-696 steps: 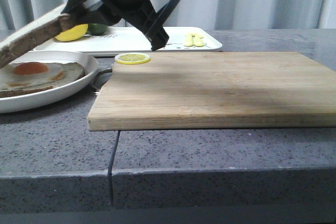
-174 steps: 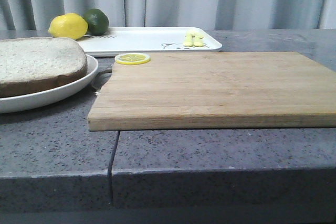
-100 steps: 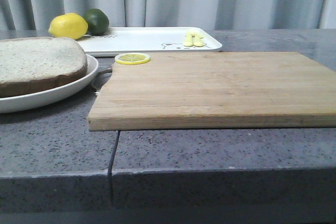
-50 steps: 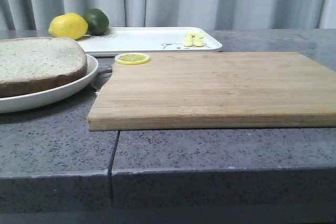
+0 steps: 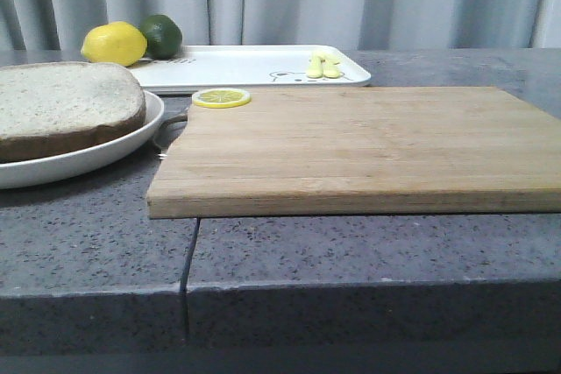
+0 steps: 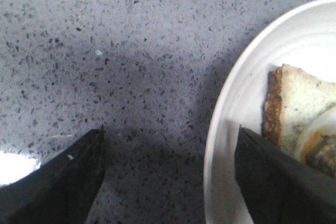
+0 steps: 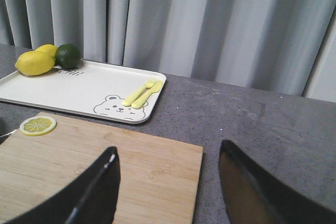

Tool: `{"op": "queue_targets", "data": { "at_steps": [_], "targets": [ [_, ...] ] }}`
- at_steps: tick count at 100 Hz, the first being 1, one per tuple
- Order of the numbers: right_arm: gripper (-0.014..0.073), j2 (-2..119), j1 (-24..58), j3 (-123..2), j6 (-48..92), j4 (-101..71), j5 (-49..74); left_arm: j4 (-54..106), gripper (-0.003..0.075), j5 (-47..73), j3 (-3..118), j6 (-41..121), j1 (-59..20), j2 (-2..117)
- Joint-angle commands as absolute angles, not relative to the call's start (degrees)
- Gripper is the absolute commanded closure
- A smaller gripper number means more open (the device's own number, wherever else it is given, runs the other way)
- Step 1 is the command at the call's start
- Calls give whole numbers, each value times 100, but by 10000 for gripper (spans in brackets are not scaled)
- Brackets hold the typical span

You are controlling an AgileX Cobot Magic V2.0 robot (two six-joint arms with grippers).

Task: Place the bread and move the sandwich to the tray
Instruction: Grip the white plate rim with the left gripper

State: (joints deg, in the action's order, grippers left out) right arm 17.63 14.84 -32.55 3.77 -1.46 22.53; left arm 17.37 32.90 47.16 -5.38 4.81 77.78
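Note:
The thick bread (image 5: pixel 66 107) lies on top of the sandwich on the round white plate (image 5: pixel 105 153) at the left and hides the egg in the front view. In the left wrist view the plate rim (image 6: pixel 247 93), the lower slice (image 6: pixel 294 103) and a bit of egg (image 6: pixel 310 140) show. My left gripper (image 6: pixel 169 140) is open and empty over the grey counter, one finger over the plate's edge. The white tray (image 5: pixel 237 66) lies at the back and also shows in the right wrist view (image 7: pixel 79 90). My right gripper (image 7: pixel 168 148) is open and empty above the wooden board's corner. Neither gripper shows in the front view.
A wooden board (image 5: pixel 359 142) fills the middle of the counter, with a lemon slice (image 5: pixel 221 97) at its far left corner. On the tray are a lemon (image 5: pixel 114 43), a lime (image 5: pixel 161 34) and yellow cutlery (image 5: pixel 323 66). Grey curtains hang behind.
Earlier my left gripper held the bread tilted over the egg. Now the bread lies flat on the sandwich and the arm is out of the front view. Nothing on the counter moved in the last frames.

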Motion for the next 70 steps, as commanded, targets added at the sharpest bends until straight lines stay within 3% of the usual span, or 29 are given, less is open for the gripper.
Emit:
{"op": "queue_targets", "data": {
  "at_steps": [1, 30, 70],
  "targets": [
    [169, 1814, 1443, -3393, 400, -89, 1733, 1849, 227, 3125, 4856, -598, 484, 7758],
    [169, 1814, 1443, -3393, 400, -89, 1733, 1849, 247, 3125, 4856, -598, 484, 7767],
    [169, 1814, 1443, -3393, 400, -89, 1733, 2123, 545, 3148, 4856, -598, 484, 7767]
  ]
}}
